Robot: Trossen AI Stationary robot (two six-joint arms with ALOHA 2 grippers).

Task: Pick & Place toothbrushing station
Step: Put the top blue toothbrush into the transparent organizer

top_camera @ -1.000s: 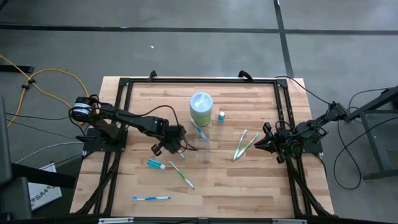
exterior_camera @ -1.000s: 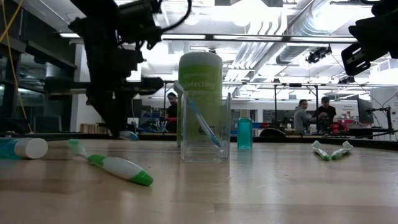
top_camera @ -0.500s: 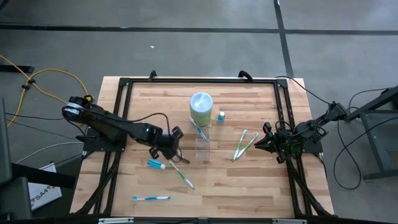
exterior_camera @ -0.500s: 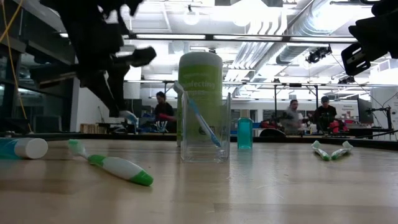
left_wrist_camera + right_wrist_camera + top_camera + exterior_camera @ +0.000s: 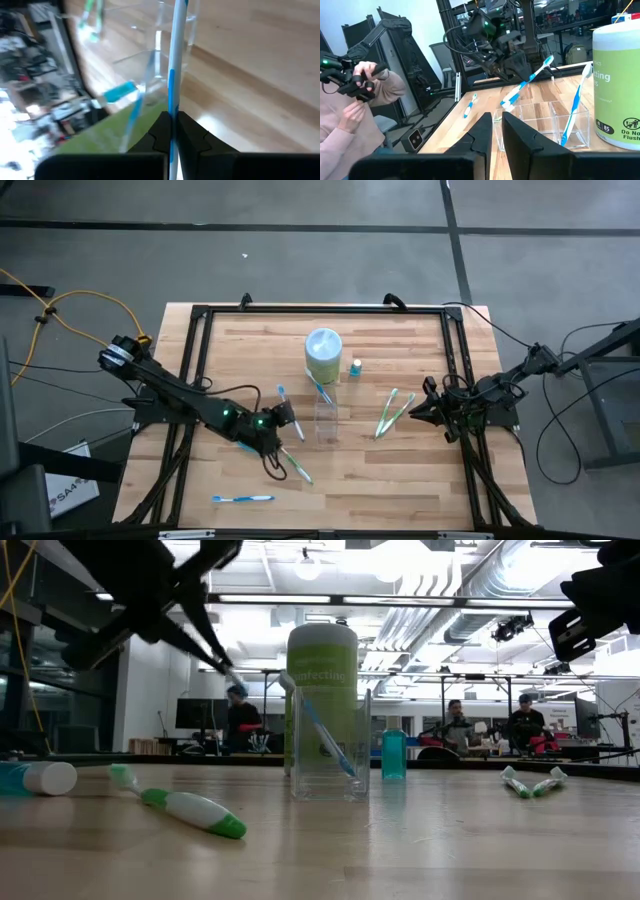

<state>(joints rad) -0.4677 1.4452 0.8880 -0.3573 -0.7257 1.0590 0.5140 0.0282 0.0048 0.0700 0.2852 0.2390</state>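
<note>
Left gripper pinching a blue toothbrush beside the clear tumbler, right gripper waiting, jaws a narrow crack, people blurry behind.

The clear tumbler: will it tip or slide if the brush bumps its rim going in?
Likely slides before tipping: the clear tumbler looks thin-walled and light, on smooth wood. The one toothbrush leaning inside adds little weight. The green canister close behind may stop it.
</note>
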